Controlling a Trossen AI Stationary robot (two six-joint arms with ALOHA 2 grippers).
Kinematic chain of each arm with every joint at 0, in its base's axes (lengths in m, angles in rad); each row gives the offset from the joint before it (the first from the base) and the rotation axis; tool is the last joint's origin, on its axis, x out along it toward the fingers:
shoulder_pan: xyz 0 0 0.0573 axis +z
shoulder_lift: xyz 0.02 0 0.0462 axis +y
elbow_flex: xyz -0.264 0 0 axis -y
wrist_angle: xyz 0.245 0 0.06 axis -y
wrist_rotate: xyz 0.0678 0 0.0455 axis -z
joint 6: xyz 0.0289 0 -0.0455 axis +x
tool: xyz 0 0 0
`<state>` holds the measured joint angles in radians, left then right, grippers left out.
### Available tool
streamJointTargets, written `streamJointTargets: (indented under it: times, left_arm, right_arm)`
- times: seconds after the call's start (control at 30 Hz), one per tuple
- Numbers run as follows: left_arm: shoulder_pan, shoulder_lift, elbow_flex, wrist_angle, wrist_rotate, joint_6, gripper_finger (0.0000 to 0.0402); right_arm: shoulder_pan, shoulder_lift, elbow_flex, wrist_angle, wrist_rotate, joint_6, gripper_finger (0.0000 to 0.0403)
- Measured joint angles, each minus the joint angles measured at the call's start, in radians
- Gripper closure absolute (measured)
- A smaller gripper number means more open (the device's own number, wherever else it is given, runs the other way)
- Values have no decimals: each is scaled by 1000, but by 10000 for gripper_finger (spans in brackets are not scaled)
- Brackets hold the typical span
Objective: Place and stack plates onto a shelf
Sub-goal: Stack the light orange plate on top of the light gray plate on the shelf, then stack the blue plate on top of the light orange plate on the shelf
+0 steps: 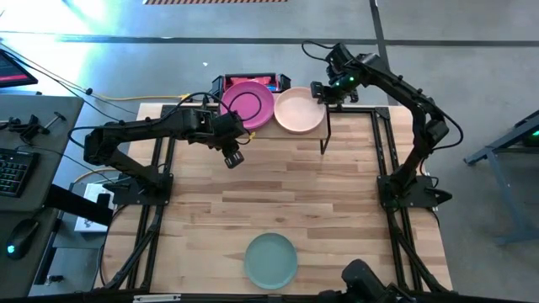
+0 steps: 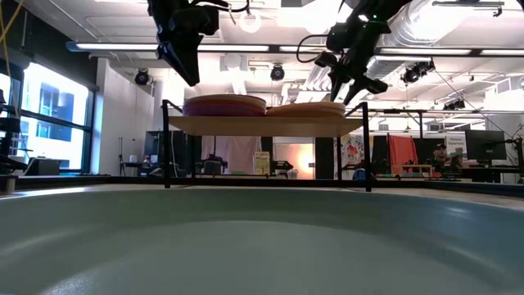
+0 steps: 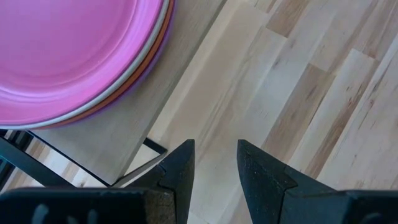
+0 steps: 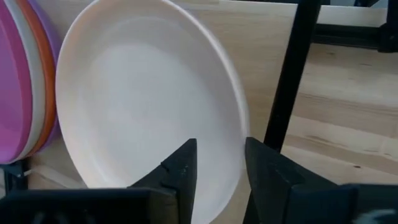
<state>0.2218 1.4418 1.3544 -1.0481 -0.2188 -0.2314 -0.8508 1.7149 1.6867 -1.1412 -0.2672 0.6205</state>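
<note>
The shelf (image 1: 328, 124) stands at the table's far edge. On its left half sits a stack of plates (image 3: 68, 50) with a pink one on top and grey, orange and purple rims below. A single pale peach plate (image 4: 149, 93) lies flat on the right half. My right gripper (image 4: 221, 165) is open just above this plate's right rim, one finger over the plate and one outside it. My left gripper (image 3: 216, 168) hangs open in front of the shelf's near left part, over bare table, with nothing between its fingers. A teal plate (image 1: 271, 259) lies at the table's near edge.
A black shelf leg (image 4: 289, 74) stands right beside my right gripper. Bare wooden tabletop (image 1: 278, 185) lies between the shelf and the teal plate. A red and black box (image 1: 253, 81) sits behind the shelf. A desk with a keyboard (image 1: 13, 168) stands off the table's left.
</note>
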Motion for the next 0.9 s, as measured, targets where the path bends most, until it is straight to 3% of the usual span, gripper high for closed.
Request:
streamJointTargets:
  times: [0.47,0.6,0.7,0.9]
  left_arm:
    - [0,0,0,2,0,0,291]
    - [0,0,0,0,2,0,291]
    - [0,0,0,-1,46,0,291]
    - [-12,0,0,-8,133,-20,291]
  right_arm:
    - [22,0,0,-16,0,1,289]
    - [25,-10,0,-36,-68,-8,289]
    - [47,-32,0,-59,-128,-18,289]
    - [154,-82,0,-131,-142,-23,289]
